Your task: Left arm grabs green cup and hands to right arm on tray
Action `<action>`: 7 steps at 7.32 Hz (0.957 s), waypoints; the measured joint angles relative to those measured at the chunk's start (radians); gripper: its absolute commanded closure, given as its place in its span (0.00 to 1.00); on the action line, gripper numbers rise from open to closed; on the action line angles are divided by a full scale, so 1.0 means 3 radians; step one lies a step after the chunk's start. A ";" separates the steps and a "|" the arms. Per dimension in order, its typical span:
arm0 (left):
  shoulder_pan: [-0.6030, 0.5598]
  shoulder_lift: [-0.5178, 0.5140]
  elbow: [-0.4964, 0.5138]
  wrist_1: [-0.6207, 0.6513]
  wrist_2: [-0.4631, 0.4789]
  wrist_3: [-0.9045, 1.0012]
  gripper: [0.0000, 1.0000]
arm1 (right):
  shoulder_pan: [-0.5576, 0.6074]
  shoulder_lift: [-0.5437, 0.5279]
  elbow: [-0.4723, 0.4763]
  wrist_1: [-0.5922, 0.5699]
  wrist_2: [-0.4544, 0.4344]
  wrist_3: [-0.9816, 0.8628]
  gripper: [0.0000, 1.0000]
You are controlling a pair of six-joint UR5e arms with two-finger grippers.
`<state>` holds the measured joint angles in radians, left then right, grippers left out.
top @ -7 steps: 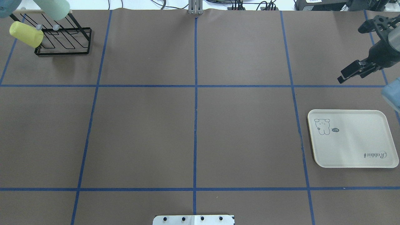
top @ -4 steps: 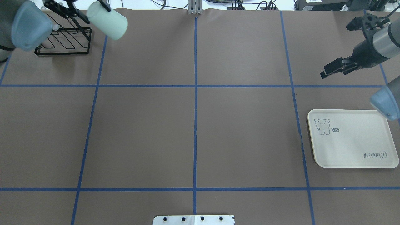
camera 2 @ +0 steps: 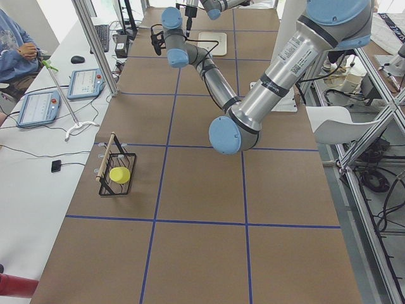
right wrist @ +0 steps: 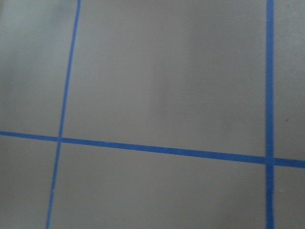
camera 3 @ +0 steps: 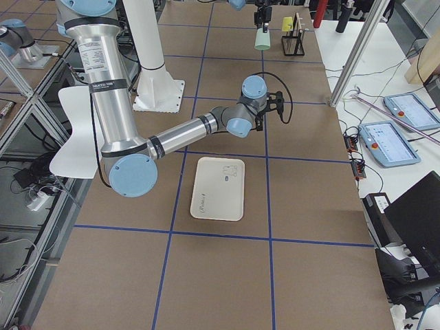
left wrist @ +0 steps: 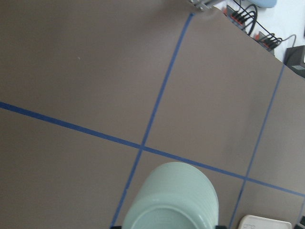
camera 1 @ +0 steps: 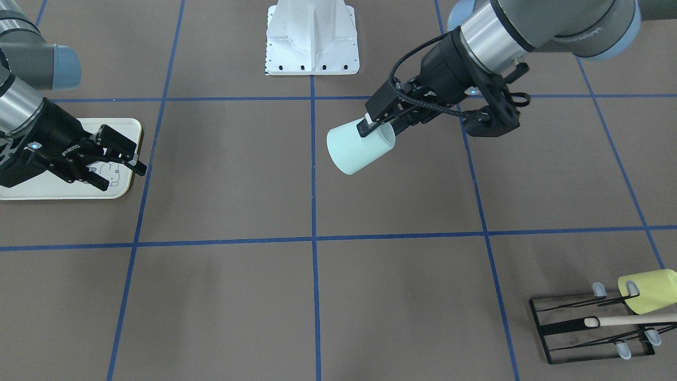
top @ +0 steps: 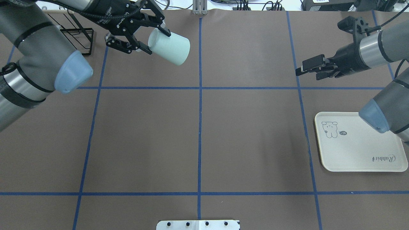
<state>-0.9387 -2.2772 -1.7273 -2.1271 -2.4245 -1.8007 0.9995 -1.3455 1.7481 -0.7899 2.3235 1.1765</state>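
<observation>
My left gripper (top: 157, 41) is shut on the pale mint green cup (top: 171, 49) and holds it tilted in the air over the far left-centre of the table. Both fingers are outside the cup, on opposite sides. The cup also shows in the front view (camera 1: 355, 151), with the left gripper (camera 1: 378, 129) behind it, and in the left wrist view (left wrist: 171, 200). My right gripper (top: 306, 74) is open and empty, in the air at the far right, pointing toward the cup. The cream-white tray (top: 361, 153) lies on the table at the right, with nothing on it.
A black wire rack (camera 1: 587, 328) stands at the far left corner with a yellow-green cup (camera 1: 648, 291) hung on it and a wooden bar across it. Blue tape lines grid the brown table. The robot base (camera 1: 312, 42) is at the near middle edge.
My left arm has lifted the green cup off the rack and carried it right, toward the table's middle line. My right gripper has moved left, toward the centre, still open.
</observation>
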 measured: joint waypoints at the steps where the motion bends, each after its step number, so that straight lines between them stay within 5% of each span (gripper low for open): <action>1: 0.0135 0.0001 0.0000 -0.0448 0.0098 -0.0479 1.00 | -0.0046 0.0031 -0.0003 0.0341 0.0002 0.0441 0.00; 7: 0.0548 0.0194 -0.0044 -0.2574 0.1085 -0.2268 1.00 | -0.0215 0.0254 -0.0011 0.1996 -0.0045 0.2482 0.01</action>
<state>-0.7745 -2.2189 -1.7405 -2.8994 -2.0989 -2.4812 0.9348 -1.2693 1.7447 -0.1909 2.3101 1.9210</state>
